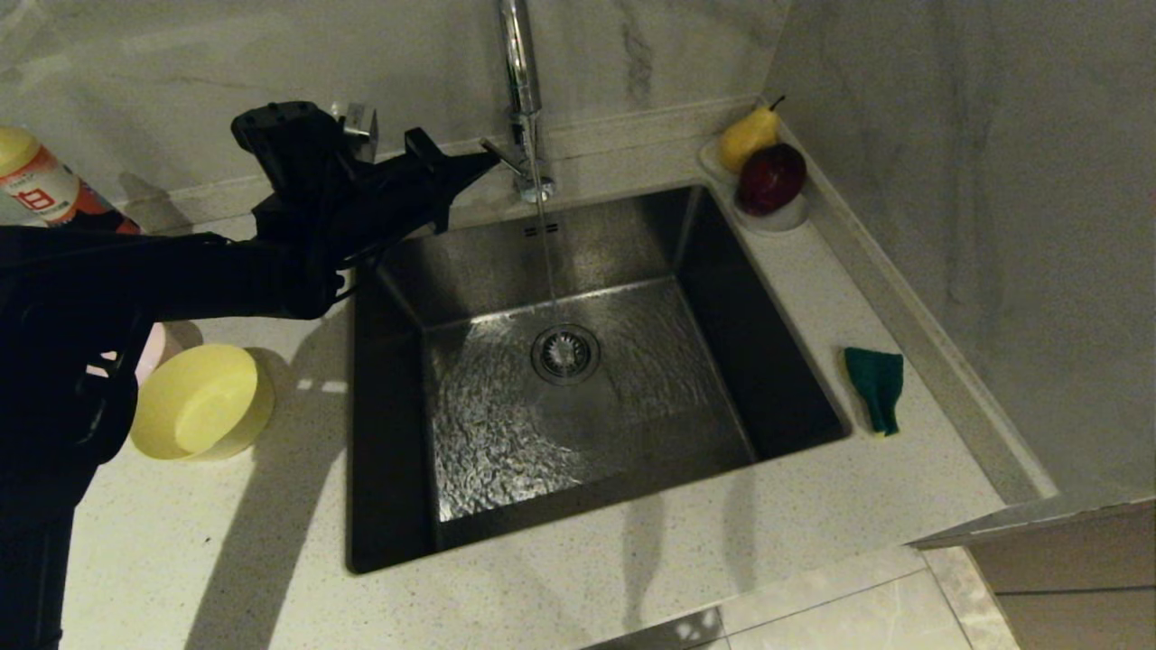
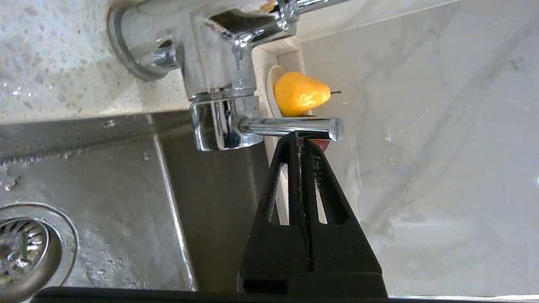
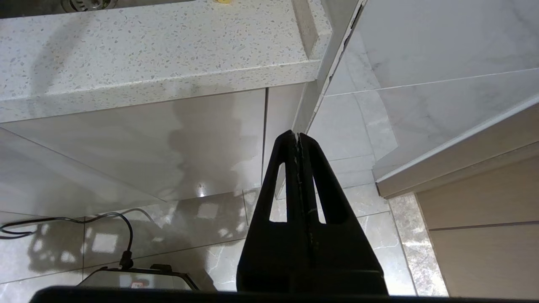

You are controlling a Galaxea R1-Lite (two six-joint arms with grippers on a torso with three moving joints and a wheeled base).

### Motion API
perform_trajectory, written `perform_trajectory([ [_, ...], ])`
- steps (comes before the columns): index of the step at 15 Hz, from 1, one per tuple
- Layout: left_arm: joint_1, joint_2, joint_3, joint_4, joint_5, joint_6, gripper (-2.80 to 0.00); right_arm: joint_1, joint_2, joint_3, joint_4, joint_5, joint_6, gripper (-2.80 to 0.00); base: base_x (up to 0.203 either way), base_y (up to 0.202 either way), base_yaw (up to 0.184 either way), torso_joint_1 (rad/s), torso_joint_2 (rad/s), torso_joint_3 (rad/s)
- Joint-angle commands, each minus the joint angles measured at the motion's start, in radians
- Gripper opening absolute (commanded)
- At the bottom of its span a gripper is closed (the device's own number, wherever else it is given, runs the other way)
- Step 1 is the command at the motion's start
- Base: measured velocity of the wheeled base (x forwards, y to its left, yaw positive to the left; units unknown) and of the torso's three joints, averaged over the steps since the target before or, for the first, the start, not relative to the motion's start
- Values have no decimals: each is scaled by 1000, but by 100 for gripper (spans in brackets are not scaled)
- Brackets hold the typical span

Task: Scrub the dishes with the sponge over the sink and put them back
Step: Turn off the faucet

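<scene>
Left gripper (image 2: 300, 136) at faucet (image 1: 522, 86), jaws pressed fully together, nothing held; tips touching the chrome lever (image 2: 290, 126), apparently as a blunt pusher rather than a grasp. Water running in a thin stream into sink (image 1: 470, 506), landing near the drain (image 1: 565, 352), so tap on; basin floor wet, no dish in it. Judged step: shutting the water off after the washing.

Right gripper (image 3: 298, 136) parked low beside the cabinet front, below the surface (image 1: 632, 560) edge, pointing at floor tiles; jaws closed, empty.

Sponge (image 1: 874, 386) on the surface right of the sink, near its front right corner, green face up, slightly crumpled. On the right arm's side, likely set down by that arm.

Yellow bowl (image 1: 200, 402) upright on the surface left of the sink, within the left arm's reach. A pale pink edge behind the arm, probably the pink bowl (image 1: 152, 348), mostly hidden. Blue bowl not seen.

Pear (image 1: 746, 135) and apple (image 1: 770, 177) on the white dish (image 1: 786, 219) at the back right corner, clear of the work. Bottle (image 1: 41, 185) at far left.

Scrubbing already finished.
</scene>
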Motion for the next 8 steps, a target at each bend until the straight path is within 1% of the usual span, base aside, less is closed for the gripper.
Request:
perform_trajectory([
  [1, 1, -2, -29, 4, -4, -6, -280, 0, 1, 0, 0, 0, -1, -280, 0, 0, 0, 0, 0, 0],
  [3, 2, 5, -82, 51, -2, -9, -280, 0, 1, 0, 0, 0, -1, -280, 0, 0, 0, 0, 0, 0],
  [4, 10, 9, -90, 60, -1, -11, -280, 0, 1, 0, 0, 0, -1, -280, 0, 0, 0, 0, 0, 0],
  [8, 12, -1, -72, 55, 7, -12, -280, 0, 1, 0, 0, 0, -1, -280, 0, 0, 0, 0, 0, 0],
])
